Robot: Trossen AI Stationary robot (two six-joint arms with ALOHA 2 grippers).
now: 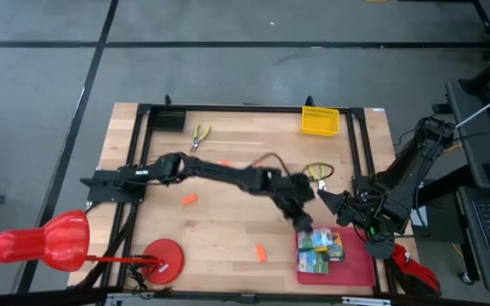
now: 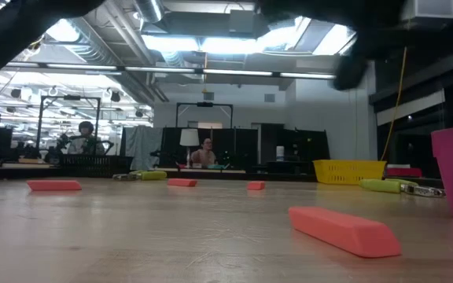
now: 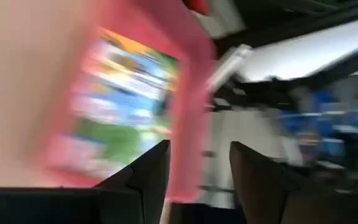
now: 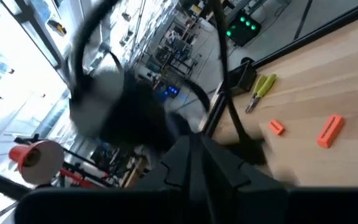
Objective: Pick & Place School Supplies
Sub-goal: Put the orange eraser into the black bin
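The left arm stretches across the middle of the high view to the lower right, where its pincer hangs just above the red tray. The pincer's two dark fingers stand spread with nothing between them, seen in the left wrist view against the tray's edge. Crayon boxes lie stacked on the tray, so this looks like the moment right after a drop-off. The right pincer waits just above and to the right of the tray, pressed together and empty. Much is left on the tabletop: orange stubs at left-centre, below centre and near the middle, one pair of pliers at upper left, another right of centre. I'd guess the next move calls for lifting clear of the tray and reaching for the nearest stub, which lies flat and will need a low, careful pinch.
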